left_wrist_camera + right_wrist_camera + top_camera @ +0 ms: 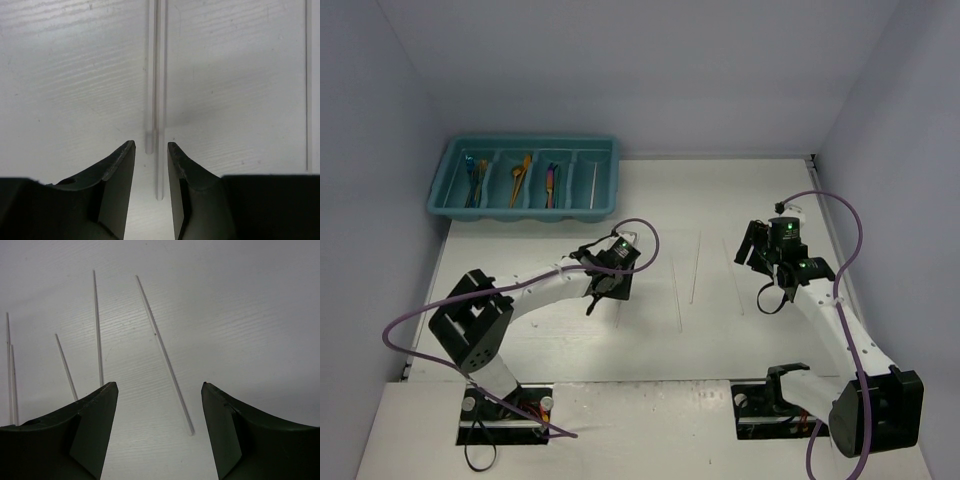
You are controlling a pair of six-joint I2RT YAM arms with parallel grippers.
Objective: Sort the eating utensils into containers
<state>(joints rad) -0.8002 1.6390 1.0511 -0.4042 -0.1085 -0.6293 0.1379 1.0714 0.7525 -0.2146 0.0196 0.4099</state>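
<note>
Left gripper (151, 143): released, jaws narrowly astride two pale sticks (161, 75) on desk (75, 75). Right gripper (159, 384): released above loose sticks (165, 357). Teal tray (520, 212): coloured utensils (520, 178) inside.

free: table (740, 190) far right | obstacles: teal tray (525, 208) far left; thin sticks (696, 266) lying flat mid-table
</note>
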